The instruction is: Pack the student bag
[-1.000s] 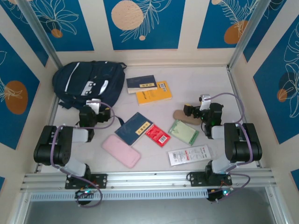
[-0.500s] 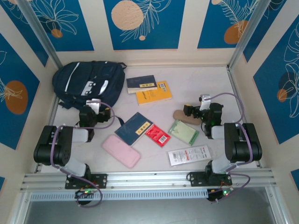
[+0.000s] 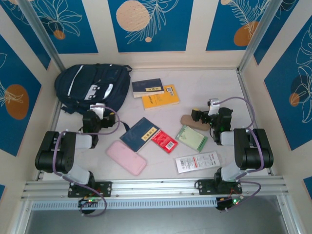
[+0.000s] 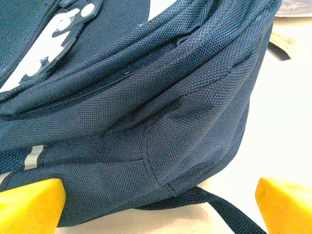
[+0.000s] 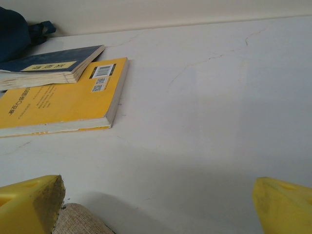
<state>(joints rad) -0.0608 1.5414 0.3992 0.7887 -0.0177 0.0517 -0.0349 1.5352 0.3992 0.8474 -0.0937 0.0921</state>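
Student bag [image 3: 92, 85] at far left, against the back wall. Right of it, back centre: small book [image 3: 147, 87] touching larger book [image 3: 161, 97], the larger one nearer and further right. Centre: third book [image 3: 140, 134], with packet [image 3: 164, 141] against its right edge and flat case [image 3: 126, 157] before it. Right of the packet: notepad [image 3: 191, 138]; label sheet [image 3: 197, 161] before the notepad. Oval pad [image 3: 187, 121] behind the notepad, partly under right gripper [image 3: 201, 116]. Left gripper [image 3: 96, 113] just before the bag

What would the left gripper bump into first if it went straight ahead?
The student bag. Its navy side lies straight ahead of the open left gripper, so it would probably meet that fabric first, though the gap is hard to judge.
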